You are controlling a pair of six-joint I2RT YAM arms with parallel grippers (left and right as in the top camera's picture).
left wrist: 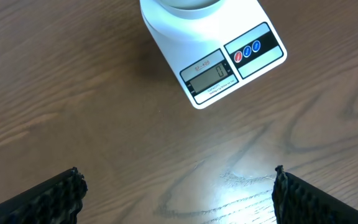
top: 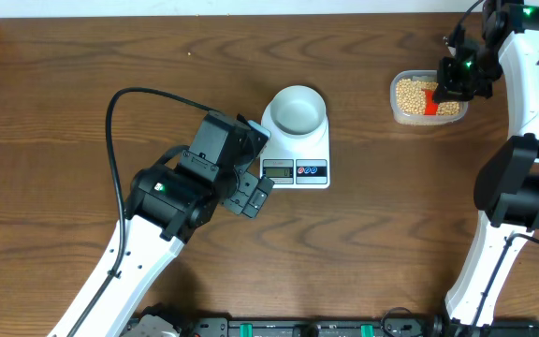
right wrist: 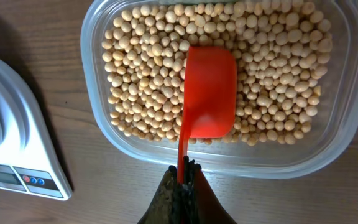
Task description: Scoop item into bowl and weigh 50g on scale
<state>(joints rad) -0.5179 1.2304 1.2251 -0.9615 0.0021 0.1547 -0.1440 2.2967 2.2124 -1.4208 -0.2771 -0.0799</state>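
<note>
Brown wood-grain worktop [top: 82, 56] carries everything. Near its middle sits the flat white digital scale [top: 293, 171], and in the left wrist view its grey display [left wrist: 211, 76] reads 0, with one red and two blue buttons [left wrist: 247, 51] beside it. The small pale bluish-white bowl [top: 298, 124] stands on the scale's platform and shows no beans inside from overhead.

The soybeans [top: 408, 94] lie well apart from the scale, at the far right of the worktop, filling a clear rounded-rectangular plastic tub [top: 396, 110]. The right wrist view shows them as a dense layer of tan-yellow grains [right wrist: 142, 81] within the tub's walls [right wrist: 91, 93]. A corner of the scale [right wrist: 17, 155] shows at that view's left edge.

The right gripper [top: 457, 84] hangs over the tub. Its fingertips [right wrist: 183, 171] are clenched on the thin handle of a red scoop [right wrist: 210, 93]. The scoop's head rests among the beans near the middle of the tub, and no grains are visible on its red face.

The left gripper [top: 262, 168] sits just beside the scale's display edge, not touching it. It is released, with its two black ribbed fingers spread wide at the lower corners of the left wrist view [left wrist: 178, 171] and only bare worktop between them.
</note>
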